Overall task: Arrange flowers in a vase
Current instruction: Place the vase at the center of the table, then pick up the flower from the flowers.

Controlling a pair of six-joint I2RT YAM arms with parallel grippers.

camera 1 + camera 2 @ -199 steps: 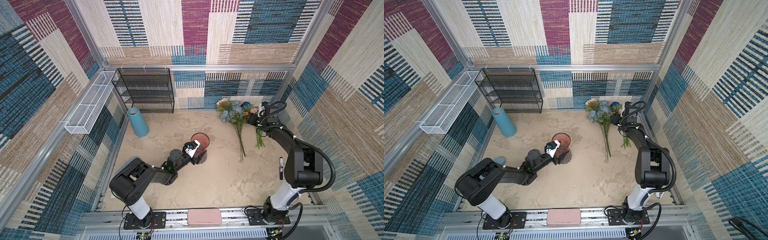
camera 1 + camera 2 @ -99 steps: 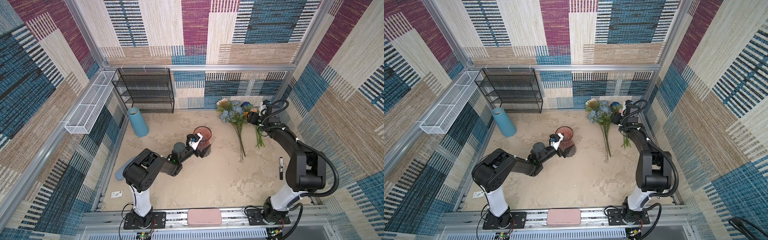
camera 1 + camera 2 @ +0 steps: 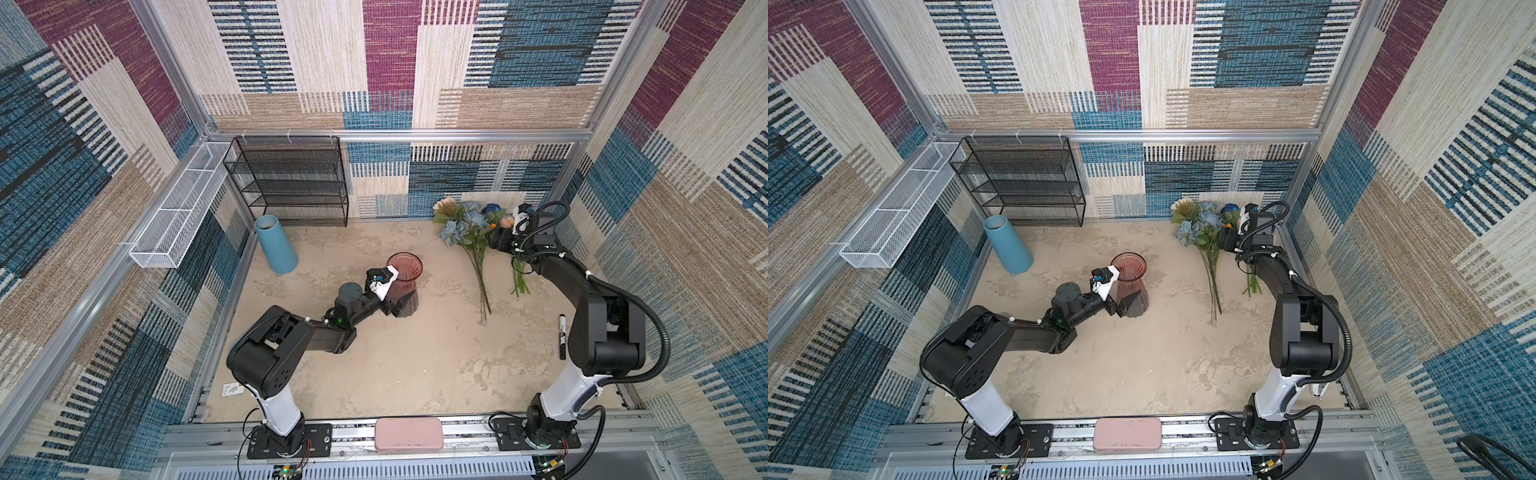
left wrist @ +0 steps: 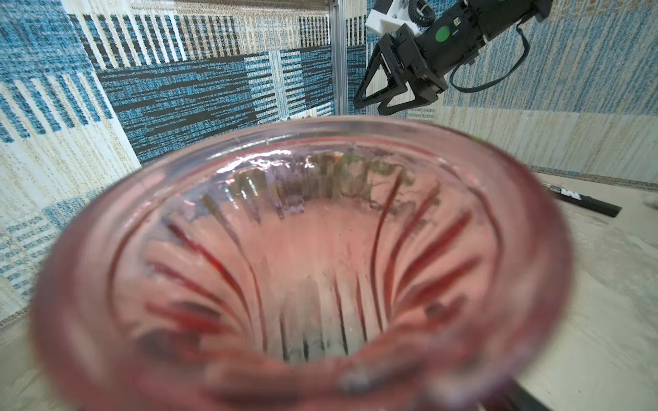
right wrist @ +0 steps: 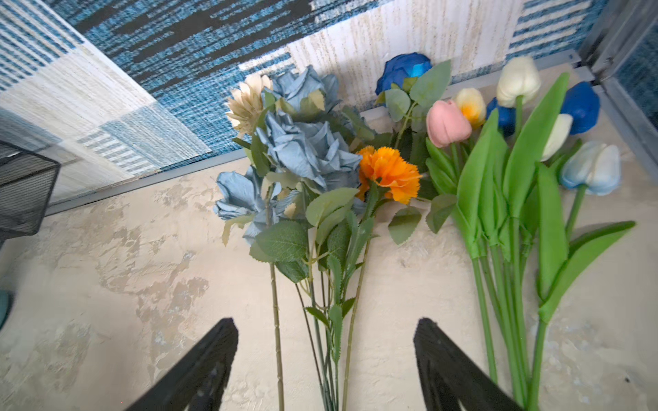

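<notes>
your pink ribbed glass vase [image 3: 405, 270] stands upright near the middle of the pale mottled worktop [image 3: 415, 365], with your left hand [image 3: 401, 305] close to it on the side nearer you. behind it to the left stands the blue cylindrical vase [image 3: 276, 245], just in front of the black wire mesh shelf rack [image 3: 291, 183] at the back wall. the artificial long-stemmed flowers [image 3: 465, 232] lie in the back right corner, heads to the wall, stems toward you, the multicoloured tulips [image 5: 512, 185] rightmost. your right hand [image 5: 324, 322] hangs over the stems. the black marker pen [image 3: 562, 336] lies near the right edge.
</notes>
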